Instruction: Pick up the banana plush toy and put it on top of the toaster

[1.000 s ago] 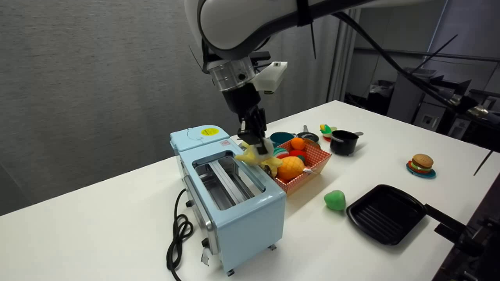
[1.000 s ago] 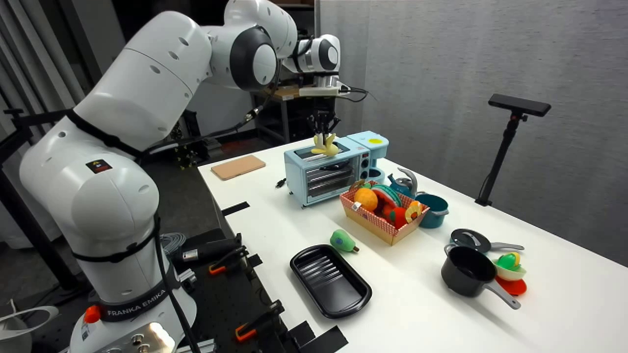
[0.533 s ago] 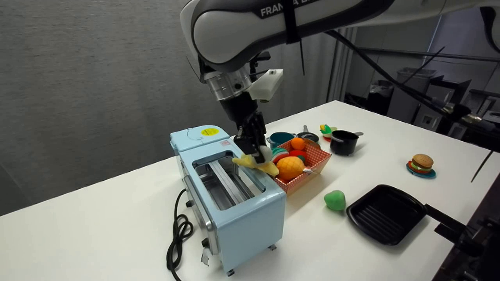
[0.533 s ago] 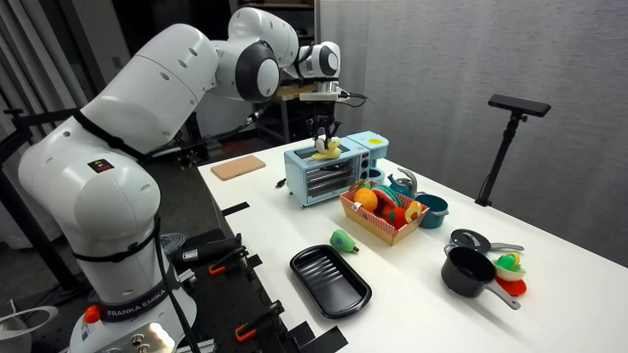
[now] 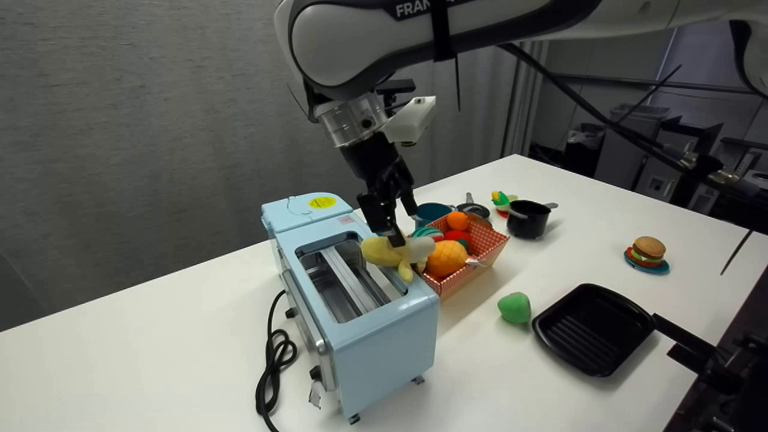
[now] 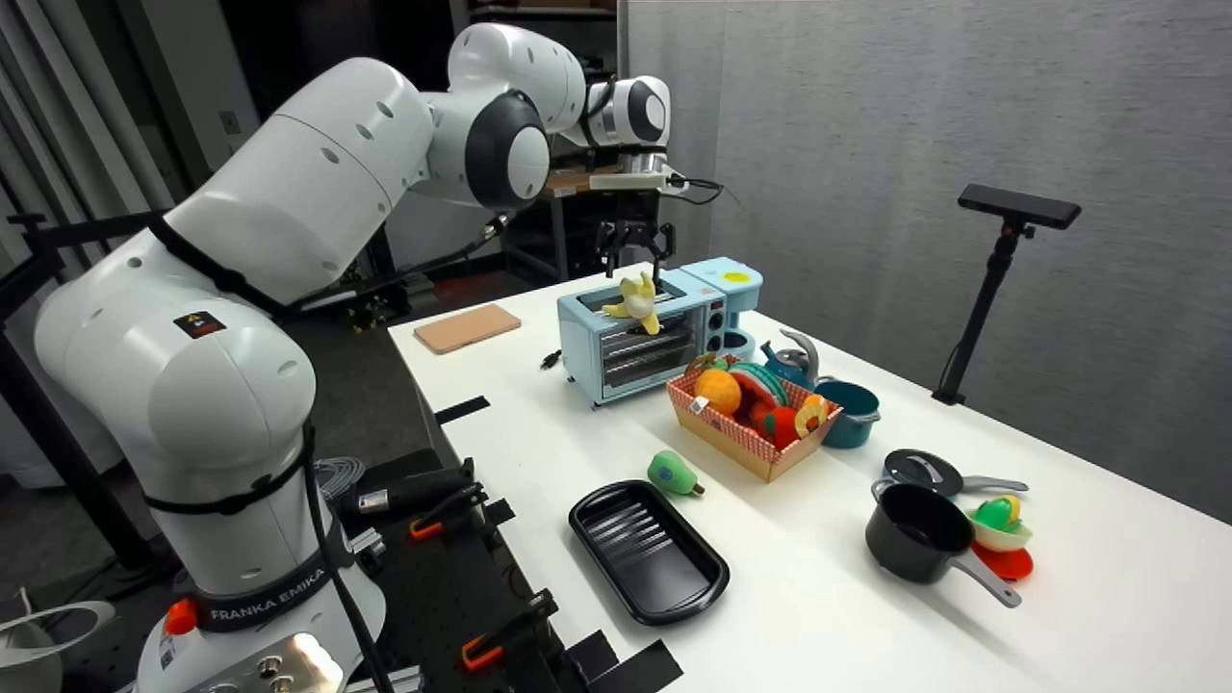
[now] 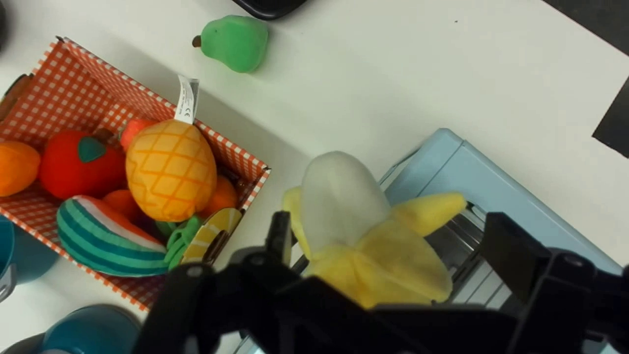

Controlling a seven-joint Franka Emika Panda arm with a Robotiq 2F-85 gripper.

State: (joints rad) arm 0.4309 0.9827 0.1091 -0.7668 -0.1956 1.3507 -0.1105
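The banana plush toy (image 5: pixel 384 252), yellow with a pale peeled tip, lies on the silver-slotted top of the pale blue toaster (image 5: pixel 384 354), across the rim of the opening on the basket side. In an exterior view its loose peel flaps hang over the edge of the toaster (image 6: pixel 582 356). My gripper (image 6: pixel 634 275) stands open just above, with one finger either side of the toy. A gap shows between the toy (image 7: pixel 339 201) and only the right finger in the wrist view; whether its lower end touches the gripper (image 7: pixel 388 223) is hidden.
Beside the toaster is a red-checked basket (image 6: pixel 717 438) of plush fruit. A green pear (image 6: pixel 674 473) and a black grill pan (image 6: pixel 650 553) lie nearer the robot base. Black pot (image 6: pixel 919 529) and teal pot (image 6: pixel 849 412) stand farther along. A black cord (image 5: pixel 276 360) trails off the toaster.
The arm came down to the toaster top, then rose slightly. The fingers spread apart and let go of the banana, which rolled and turned, its pale tip now toward the basket.
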